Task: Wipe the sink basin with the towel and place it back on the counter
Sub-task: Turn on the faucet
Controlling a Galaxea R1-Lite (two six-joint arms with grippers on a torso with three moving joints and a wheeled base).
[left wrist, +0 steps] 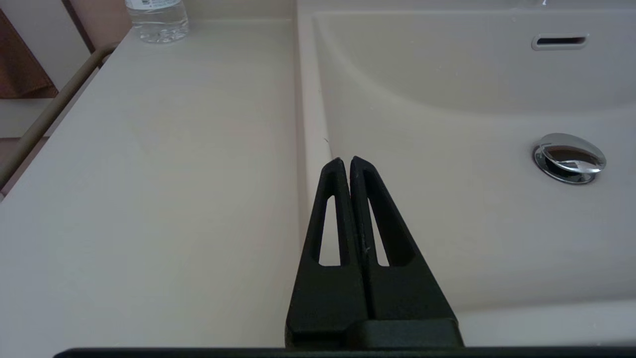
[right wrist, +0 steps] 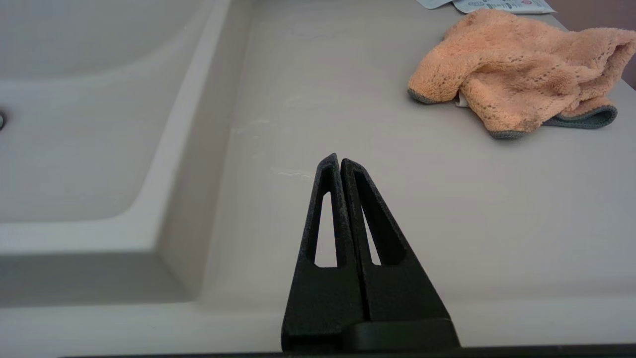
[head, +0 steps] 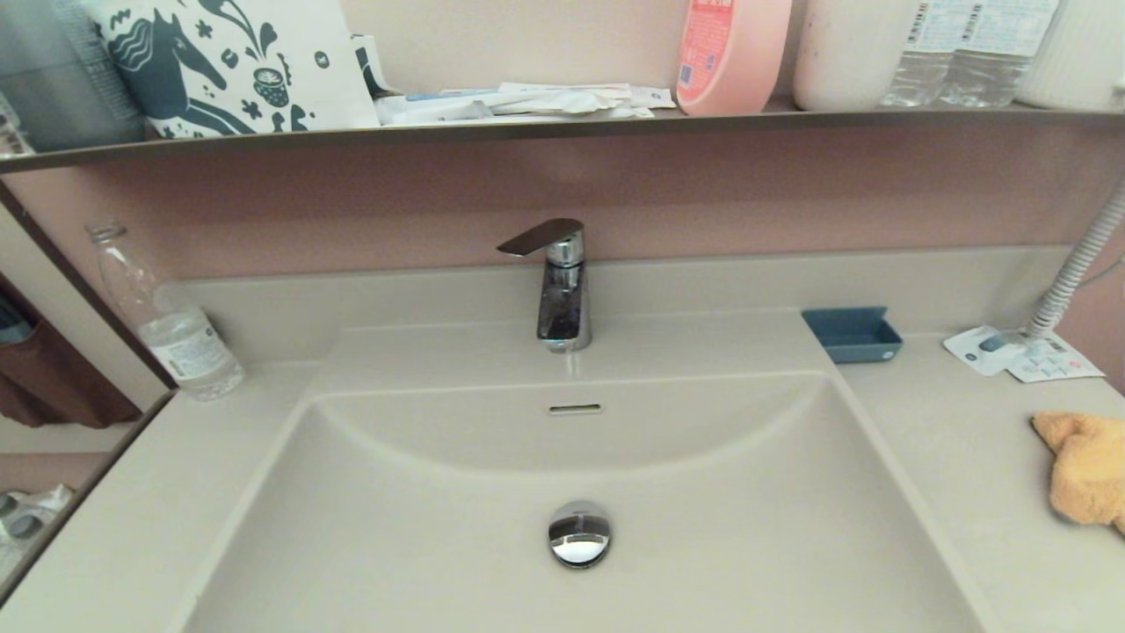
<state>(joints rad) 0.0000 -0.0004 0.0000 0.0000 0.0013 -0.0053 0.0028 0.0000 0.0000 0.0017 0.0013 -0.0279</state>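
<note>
The beige sink basin (head: 439,527) fills the middle of the head view, with its slot overflow (head: 575,409) and chrome drain plug (head: 579,534). An orange towel (head: 1085,470) with grey trim lies bunched on the counter (head: 949,457) at the right edge; the right wrist view shows the towel (right wrist: 516,74) too. My right gripper (right wrist: 339,160) is shut and empty over the counter (right wrist: 447,199), short of the towel. My left gripper (left wrist: 345,161) is shut and empty above the basin's left rim (left wrist: 310,124). Neither arm shows in the head view.
A chrome faucet (head: 561,281) stands behind the basin. A water bottle (head: 171,321) stands on the left counter. A blue tray (head: 852,334), paper leaflets (head: 1024,352) and a corrugated hose (head: 1077,268) are at the back right. A dark shelf (head: 562,127) holds bottles above.
</note>
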